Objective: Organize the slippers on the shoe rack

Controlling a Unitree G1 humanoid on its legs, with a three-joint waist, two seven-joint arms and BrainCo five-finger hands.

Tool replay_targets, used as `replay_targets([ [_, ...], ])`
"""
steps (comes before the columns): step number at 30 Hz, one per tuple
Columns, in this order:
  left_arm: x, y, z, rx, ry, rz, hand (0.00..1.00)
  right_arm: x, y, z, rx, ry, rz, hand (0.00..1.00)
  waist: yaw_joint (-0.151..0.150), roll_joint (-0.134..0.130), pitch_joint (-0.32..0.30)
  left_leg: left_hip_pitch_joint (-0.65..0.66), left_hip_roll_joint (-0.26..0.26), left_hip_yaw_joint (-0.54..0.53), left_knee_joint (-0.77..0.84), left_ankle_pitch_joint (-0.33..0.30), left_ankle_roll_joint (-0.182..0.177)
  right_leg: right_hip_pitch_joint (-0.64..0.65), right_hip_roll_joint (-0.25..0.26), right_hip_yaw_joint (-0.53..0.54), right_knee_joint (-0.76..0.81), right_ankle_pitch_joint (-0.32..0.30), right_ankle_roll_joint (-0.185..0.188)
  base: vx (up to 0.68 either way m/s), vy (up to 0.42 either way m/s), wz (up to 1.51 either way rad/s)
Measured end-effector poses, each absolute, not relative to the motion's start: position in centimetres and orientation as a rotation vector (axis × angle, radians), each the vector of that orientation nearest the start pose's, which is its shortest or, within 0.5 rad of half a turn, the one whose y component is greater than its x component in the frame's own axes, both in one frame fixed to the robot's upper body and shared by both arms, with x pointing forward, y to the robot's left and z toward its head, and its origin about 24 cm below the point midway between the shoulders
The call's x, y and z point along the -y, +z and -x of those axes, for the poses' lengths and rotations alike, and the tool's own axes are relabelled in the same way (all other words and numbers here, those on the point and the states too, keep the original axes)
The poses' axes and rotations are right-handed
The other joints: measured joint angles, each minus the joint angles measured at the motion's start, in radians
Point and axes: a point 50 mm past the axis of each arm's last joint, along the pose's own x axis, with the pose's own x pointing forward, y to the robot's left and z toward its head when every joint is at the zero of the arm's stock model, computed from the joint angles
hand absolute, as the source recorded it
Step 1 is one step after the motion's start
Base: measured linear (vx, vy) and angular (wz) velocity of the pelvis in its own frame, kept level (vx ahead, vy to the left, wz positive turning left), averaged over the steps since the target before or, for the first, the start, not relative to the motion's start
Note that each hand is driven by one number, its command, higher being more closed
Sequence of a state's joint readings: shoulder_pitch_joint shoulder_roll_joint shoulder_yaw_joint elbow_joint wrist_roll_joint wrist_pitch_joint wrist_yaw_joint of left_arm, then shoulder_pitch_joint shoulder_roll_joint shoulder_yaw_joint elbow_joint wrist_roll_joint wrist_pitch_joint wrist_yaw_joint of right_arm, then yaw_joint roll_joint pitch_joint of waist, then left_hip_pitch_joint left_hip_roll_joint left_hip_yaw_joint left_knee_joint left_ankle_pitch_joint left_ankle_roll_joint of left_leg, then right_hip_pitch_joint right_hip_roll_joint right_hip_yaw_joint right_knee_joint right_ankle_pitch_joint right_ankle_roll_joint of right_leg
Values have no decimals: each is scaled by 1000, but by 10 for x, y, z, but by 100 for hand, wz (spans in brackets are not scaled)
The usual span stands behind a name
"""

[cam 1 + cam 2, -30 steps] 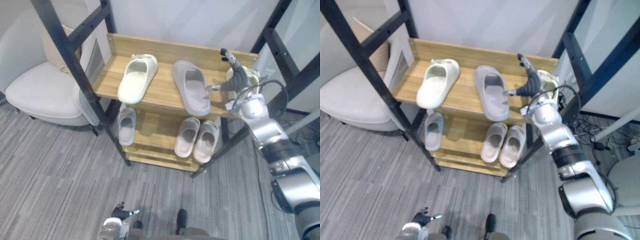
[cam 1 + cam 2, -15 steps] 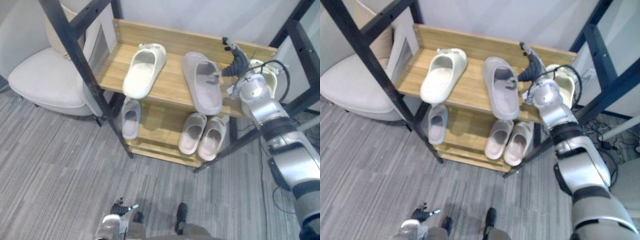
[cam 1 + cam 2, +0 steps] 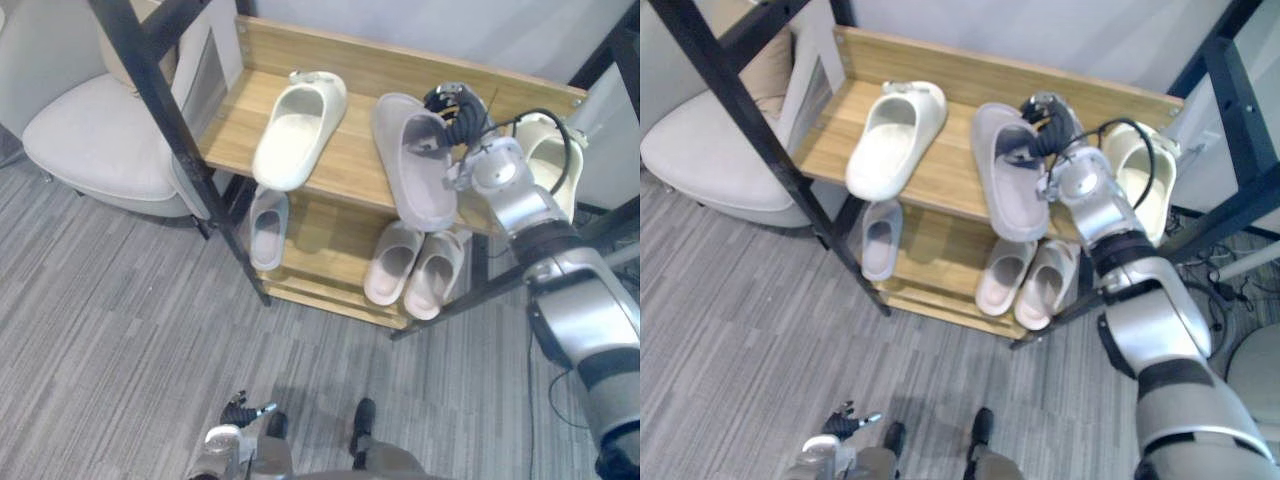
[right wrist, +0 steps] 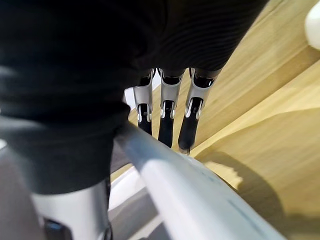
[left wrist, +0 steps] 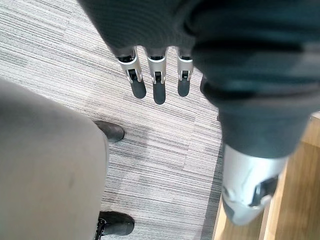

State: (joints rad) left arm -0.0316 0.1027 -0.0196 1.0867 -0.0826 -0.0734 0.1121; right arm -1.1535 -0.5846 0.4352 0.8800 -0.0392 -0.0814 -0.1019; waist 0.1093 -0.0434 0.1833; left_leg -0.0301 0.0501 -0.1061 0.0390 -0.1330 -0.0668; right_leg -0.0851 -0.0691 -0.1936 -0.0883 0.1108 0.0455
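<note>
Partly curled, right fingers point(image 4: 165, 131) at slipper point(image 3: 425, 197).

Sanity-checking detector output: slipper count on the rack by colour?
Cream slippers: 2
Grey slippers: 2
Pink-beige slippers: 2
Total: 6

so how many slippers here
6. Top shelf: cream slipper left, grey slipper at the right hand, second cream slipper right. Lower shelf: single slipper left, pair right; some possibly hidden.
</note>
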Motion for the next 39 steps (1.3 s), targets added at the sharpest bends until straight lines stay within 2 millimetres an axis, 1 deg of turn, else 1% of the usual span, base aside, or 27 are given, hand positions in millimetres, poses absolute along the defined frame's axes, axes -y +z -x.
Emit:
replay_targets([
  [4, -191, -149, -140, -968, 176, -91, 0, 194, 246, -410, 330, -56, 829, 100, 0, -3, 15, 22, 1, 0, 0, 0, 0, 22, 0, 0, 0, -10, -1, 0, 0, 0],
  [7, -192, -149, -139, -972, 176, -95, 0, 190, 240, -405, 359, -25, 829, 100, -3, -4, 16, 35, 3, 1, -3, 0, 0, 34, 2, 1, 0, -14, 1, 0, 0, 0],
  [10, -192, -149, -140, -974, 172, -101, 0, 190, 234, -396, 395, -15, 783, 100, -7, -4, 16, 37, 3, 3, -3, 0, 0, 35, 2, 3, 0, -14, 1, 0, 4, -1],
  [11, -192, -149, -140, -977, 166, -109, 0, 188, 230, -389, 424, -4, 758, 100, -9, -4, 16, 39, 3, 10, -3, -1, 0, 35, 2, 6, 0, -14, 1, 6, 15, -7],
  [13, -192, -149, -139, -982, 165, -112, 0, 185, 226, -382, 450, 19, 742, 100, -15, -4, 16, 50, 3, 13, -3, -1, 0, 38, 1, 10, 0, -14, 1, 16, 15, -5],
  [14, -192, -150, -138, -985, 162, -118, 0, 184, 220, -377, 455, 32, 725, 100, -22, -4, 16, 51, 3, 13, -2, -1, 0, 46, 1, 10, 0, -14, 1, 0, 0, 0],
  [15, -192, -150, -138, -985, 160, -122, 0, 184, 218, -375, 458, 37, 720, 100, -23, -4, 15, 53, 3, 14, -1, -1, 0, 48, 1, 10, 0, -15, 1, 4, 10, -3],
  [17, -191, -150, -137, -990, 148, -136, 0, 177, 210, -364, 485, 74, 702, 100, -31, -4, 15, 65, 2, 19, -2, -1, 0, 52, 1, 16, 0, -15, 2, 1, 15, -6],
  [19, -191, -150, -136, -992, 144, -142, 0, 176, 207, -355, 507, 78, 663, 100, -37, -4, 13, 66, 2, 19, -1, -1, 0, 52, 1, 16, 0, -15, 2, 0, 0, 0],
  [21, -192, -151, -134, -998, 146, -142, 0, 171, 208, -346, 544, 100, 648, 100, -49, -4, 7, 67, 3, 19, 0, -1, 0, 53, 1, 17, 0, -15, 2, -19, 1, 0],
  [24, -192, -152, -129, -1011, 145, -149, 0, 164, 211, -328, 620, 125, 607, 100, -52, -1, -14, 71, 3, 29, 0, -1, 0, 52, 2, 27, 0, -14, 2, -9, 6, -6],
  [25, -192, -153, -129, -1012, 143, -151, 0, 162, 212, -326, 633, 133, 599, 100, -52, -1, -17, 72, 3, 31, 1, -1, 0, 52, 2, 30, 0, -14, 2, -15, 10, -17],
  [26, -192, -153, -127, -1018, 135, -162, 0, 155, 212, -318, 669, 161, 574, 100, -52, 1, -27, 77, 4, 38, 1, -1, 0, 53, 3, 38, 0, -14, 2, -13, 4, -14],
  [27, -192, -154, -125, -1027, 130, -167, 0, 150, 210, -310, 690, 187, 554, 100, -53, 4, -37, 80, 4, 39, 1, -1, 0, 54, 3, 40, 0, -14, 2, -13, 2, -11],
  [28, -192, -155, -125, -1030, 129, -168, 0, 148, 208, -308, 695, 196, 549, 100, -53, 5, -40, 82, 4, 39, 1, 0, 0, 56, 3, 40, 0, -14, 2, 0, 0, 0],
  [30, -191, -156, -123, -1039, 123, -173, 0, 141, 202, -296, 708, 231, 511, 100, -55, 12, -47, 90, 5, 40, 1, -1, 0, 64, 3, 40, 0, -14, 2, -16, 1, 1],
  [33, -190, -156, -122, -1042, 121, -171, 0, 137, 192, -288, 696, 267, 495, 100, -54, 17, -50, 97, 7, 42, 0, -1, 1, 67, 4, 40, 10, -17, 3, -40, 1, 0],
  [34, -189, -156, -122, -1045, 120, -170, 0, 135, 183, -285, 671, 296, 491, 100, -53, 23, -51, 99, 8, 44, 0, -2, 2, 61, 3, 43, 35, -29, 3, -74, -2, -9],
  [35, -189, -156, -122, -1045, 118, -171, 0, 131, 176, -283, 645, 329, 473, 100, -52, 28, -49, 94, 9, 56, 5, -3, 4, 24, 0, 54, 102, -59, 3, -83, -2, -12],
  [36, -189, -156, -122, -1045, 117, -172, 0, 130, 175, -283, 641, 337, 472, 100, -52, 29, -48, 87, 9, 59, 11, -5, 6, 8, -2, 57, 127, -70, 2, -144, 7, -19],
  [38, -188, -154, -131, -1026, 102, -192, 0, 123, 169, -280, 626, 392, 467, 100, -56, 21, -25, -8, -25, 70, 113, -23, 14, -139, -50, 79, 340, -152, 3, -154, 3, -2],
  [39, -188, -153, -134, -1020, 99, -193, 0, 124, 169, -280, 626, 393, 470, 100, -56, 22, -15, -18, -29, 69, 128, -27, 11, -150, -57, 79, 360, -159, 4, -189, -8, 26],
])
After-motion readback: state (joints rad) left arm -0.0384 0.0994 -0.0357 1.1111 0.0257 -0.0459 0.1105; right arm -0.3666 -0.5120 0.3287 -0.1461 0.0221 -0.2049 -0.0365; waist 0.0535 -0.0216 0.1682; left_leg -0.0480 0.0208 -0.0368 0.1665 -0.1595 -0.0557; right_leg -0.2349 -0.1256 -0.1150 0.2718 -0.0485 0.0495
